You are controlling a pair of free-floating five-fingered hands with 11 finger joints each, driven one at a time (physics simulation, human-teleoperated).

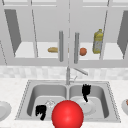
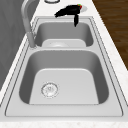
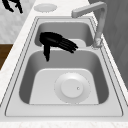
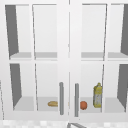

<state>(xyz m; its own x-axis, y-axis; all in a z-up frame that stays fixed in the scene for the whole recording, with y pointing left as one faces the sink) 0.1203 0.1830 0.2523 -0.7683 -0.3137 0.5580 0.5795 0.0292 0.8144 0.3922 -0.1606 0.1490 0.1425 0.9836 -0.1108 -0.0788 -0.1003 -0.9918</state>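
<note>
Red ball [image 1: 67,114] at frame bottom centre, nearest. Left hand [image 1: 41,111], lower left, fingers curled, holding nothing, just beside it. Right hand [image 1: 86,92], fingers straight & spread, hovers w/ fingertips pointing toward faucet side, over white plate [image 3: 72,88] in right basin.

- The robot's body is two separate hands, the left hand [image 1: 41,111] and the right hand [image 1: 86,91], with no arm, wrist or body joined to either.
- Both are one flat black all over, matte, with no lighter patches.
- Each has a human-like shape: a broad palm, slim tapering fingers [image 3: 68,45] and a thumb set off to the side.
- From the right side view, the right hand [image 3: 51,41] shows faint ridges between its fingers; the palm reads as one smooth dark mass.
- No cables, screws, seams, markings or sleeves can be made out on either one.
</note>
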